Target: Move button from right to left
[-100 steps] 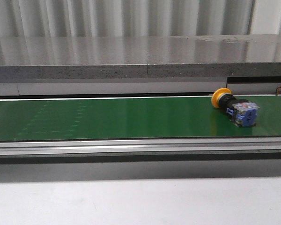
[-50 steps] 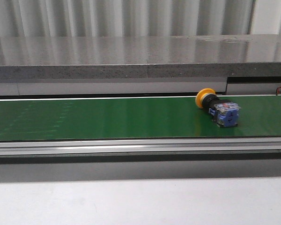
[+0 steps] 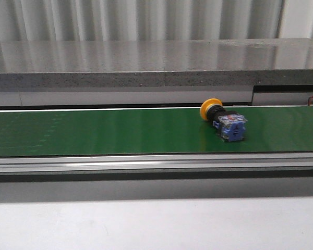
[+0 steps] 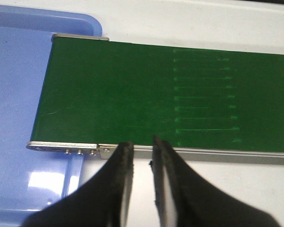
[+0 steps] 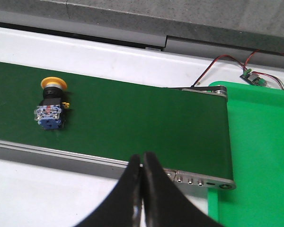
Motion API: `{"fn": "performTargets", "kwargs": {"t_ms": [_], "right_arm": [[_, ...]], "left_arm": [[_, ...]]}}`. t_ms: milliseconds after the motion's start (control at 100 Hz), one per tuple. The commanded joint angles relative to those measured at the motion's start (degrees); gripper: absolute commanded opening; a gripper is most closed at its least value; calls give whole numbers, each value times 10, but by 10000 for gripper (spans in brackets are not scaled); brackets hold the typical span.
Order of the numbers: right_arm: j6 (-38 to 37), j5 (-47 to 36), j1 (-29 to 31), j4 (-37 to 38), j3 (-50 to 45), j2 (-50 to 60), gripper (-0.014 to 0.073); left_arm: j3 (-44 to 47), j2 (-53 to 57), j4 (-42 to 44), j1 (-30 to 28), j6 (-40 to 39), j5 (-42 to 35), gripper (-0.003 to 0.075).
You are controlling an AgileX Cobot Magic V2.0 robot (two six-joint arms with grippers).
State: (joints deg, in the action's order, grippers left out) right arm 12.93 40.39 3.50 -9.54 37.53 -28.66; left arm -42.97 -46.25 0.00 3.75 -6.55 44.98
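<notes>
The button lies on its side on the green conveyor belt, at about 3 o'clock from the belt's middle in the front view, yellow cap toward the grey desk behind. The left end effector hangs over the belt's near rail, jaws narrow, with a slim gap and nothing between them; a blue tray sits beside that belt end. The right end effector is closed, empty, well apart from the button, near a green tray.

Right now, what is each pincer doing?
Left pincer: slightly open, holding nothing.
Right pincer: closed, empty; the button lies apart on the belt.
</notes>
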Motion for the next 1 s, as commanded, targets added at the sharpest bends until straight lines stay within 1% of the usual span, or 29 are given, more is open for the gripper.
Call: {"fn": "performTargets", "kwargs": {"t_ms": [0,90,140,190,660,990], "right_arm": [[5,-42,0,-5,14,-1,-67],[5,-42,0,-5,14,-1,-67],[5,-42,0,-5,14,-1,-67],[5,-42,0,-5,14,-1,-67],[5,-42,0,-5,14,-1,-67],[5,-42,0,-5,14,-1,-67]], "left_arm": [[-22,1,-7,0,2,-31,315],[-22,1,-7,0,2,-31,491],[-22,1,-7,0,2,-34,560],[-22,1,-7,0,2,-34,596],[-22,1,-8,0,2,-43,600],[-22,-18,-39,0,2,-43,600]]}}
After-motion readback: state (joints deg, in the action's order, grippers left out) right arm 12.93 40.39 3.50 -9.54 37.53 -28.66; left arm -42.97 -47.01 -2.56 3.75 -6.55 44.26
